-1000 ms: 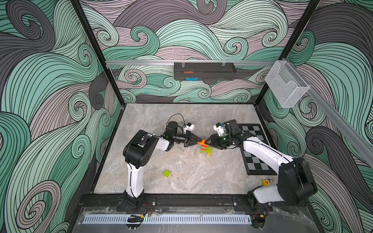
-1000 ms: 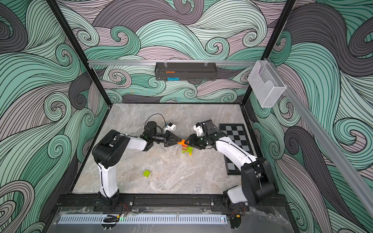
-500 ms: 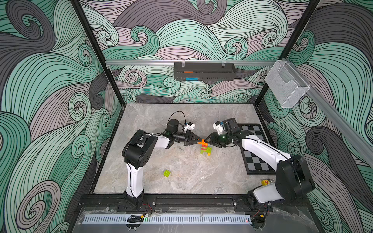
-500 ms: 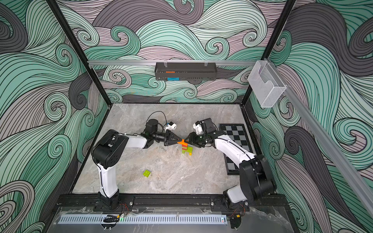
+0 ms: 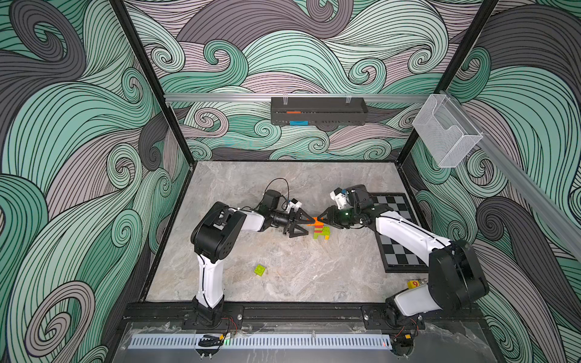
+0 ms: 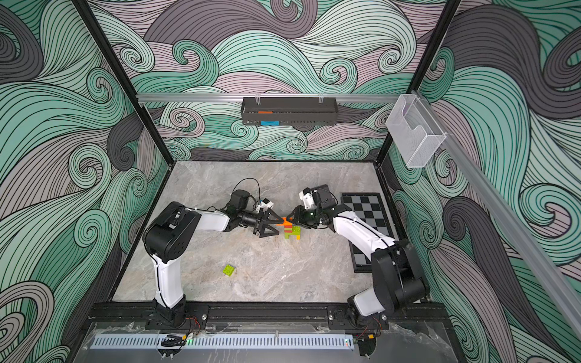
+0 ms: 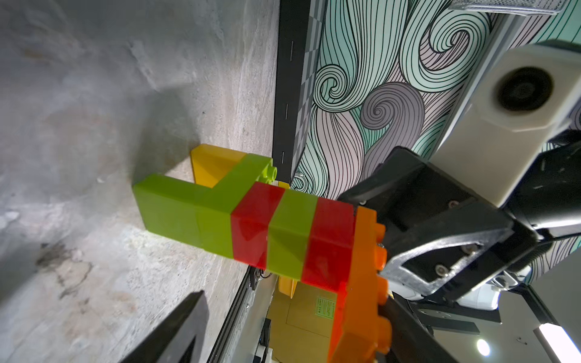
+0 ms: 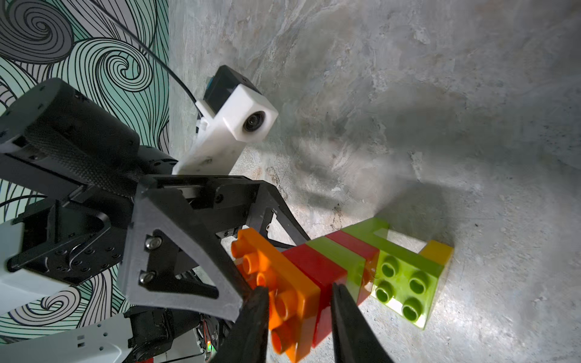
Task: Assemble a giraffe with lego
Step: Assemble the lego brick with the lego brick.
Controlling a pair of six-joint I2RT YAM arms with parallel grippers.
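Since the giraffe [image 5: 320, 231] stands on the surface [image 5: 283, 188] on two legs only, between the hands, tipping is the main risk; right hand [image 8: 298, 287] brackets its orange head [image 7: 361, 298], jaws set narrow, true clamp not discernible; a sideways tug could topple it or pop the head off; left hand [image 5: 307, 225] gapes wide, empty, one jaw close enough to nudge it; count: one giraffe of seven bricks, one loose lime brick [image 5: 259, 270], two hands.

Swirl-patterned walls [image 5: 283, 47] — grey marbled floor [image 5: 314, 283]
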